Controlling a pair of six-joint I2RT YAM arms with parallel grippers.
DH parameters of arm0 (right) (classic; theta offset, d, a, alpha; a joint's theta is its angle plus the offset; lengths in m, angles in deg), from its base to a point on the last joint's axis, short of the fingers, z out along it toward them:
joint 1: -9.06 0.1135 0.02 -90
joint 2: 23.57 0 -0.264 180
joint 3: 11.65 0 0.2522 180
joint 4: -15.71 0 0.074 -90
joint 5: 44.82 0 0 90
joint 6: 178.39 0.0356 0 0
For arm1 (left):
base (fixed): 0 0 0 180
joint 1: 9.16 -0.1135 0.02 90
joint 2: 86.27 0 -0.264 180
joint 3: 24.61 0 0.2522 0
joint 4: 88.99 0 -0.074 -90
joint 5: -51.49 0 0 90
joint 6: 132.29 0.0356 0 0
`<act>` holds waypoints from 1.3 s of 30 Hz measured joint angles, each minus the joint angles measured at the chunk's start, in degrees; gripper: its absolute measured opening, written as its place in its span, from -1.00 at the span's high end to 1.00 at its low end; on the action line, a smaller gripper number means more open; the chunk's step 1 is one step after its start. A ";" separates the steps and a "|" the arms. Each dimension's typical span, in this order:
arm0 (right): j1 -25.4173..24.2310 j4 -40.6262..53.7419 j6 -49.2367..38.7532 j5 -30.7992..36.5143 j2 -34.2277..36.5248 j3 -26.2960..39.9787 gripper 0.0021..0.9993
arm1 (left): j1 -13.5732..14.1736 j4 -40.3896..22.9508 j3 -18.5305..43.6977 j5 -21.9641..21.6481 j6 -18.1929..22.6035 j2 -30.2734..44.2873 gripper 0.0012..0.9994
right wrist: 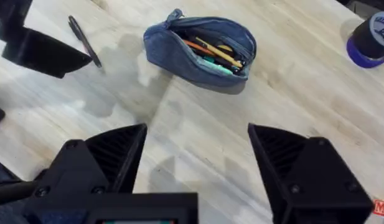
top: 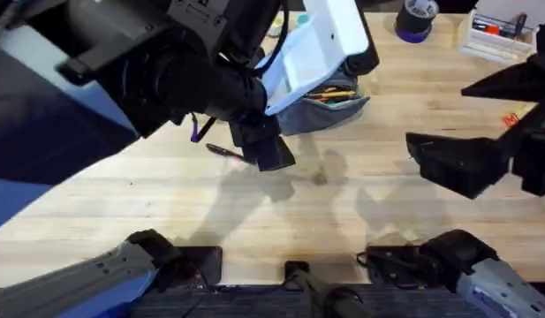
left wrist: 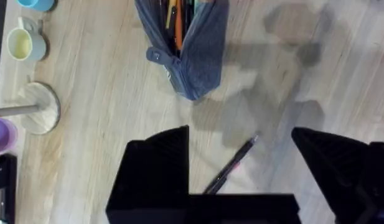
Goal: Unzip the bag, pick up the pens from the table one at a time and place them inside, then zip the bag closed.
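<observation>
With the left gripper (left wrist: 241,180) spread open above the black pen (left wrist: 232,167) lying near the unzipped bag (right wrist: 201,50), I judged a straight descent, fingers straddling the barrel crosswise, best; the right gripper (right wrist: 198,162) hung open, idle.

Light wood butcher-block top w/ plank grain, soft shadows across it. Far edge: purple-rimmed tape roll (top: 416,19), white organiser tray (top: 500,34). Small cups (left wrist: 25,43) & round wooden stand base (left wrist: 41,107) at one side

Bare table (right wrist: 198,134) between black pen (right wrist: 84,41) and bag (right wrist: 201,50).
</observation>
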 joint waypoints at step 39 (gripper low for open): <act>0.00 -4.49 -0.23 -0.28 9.64 -0.11 -1.00 | -3.32 -13.06 0.00 -0.91 19.96 7.23 -0.99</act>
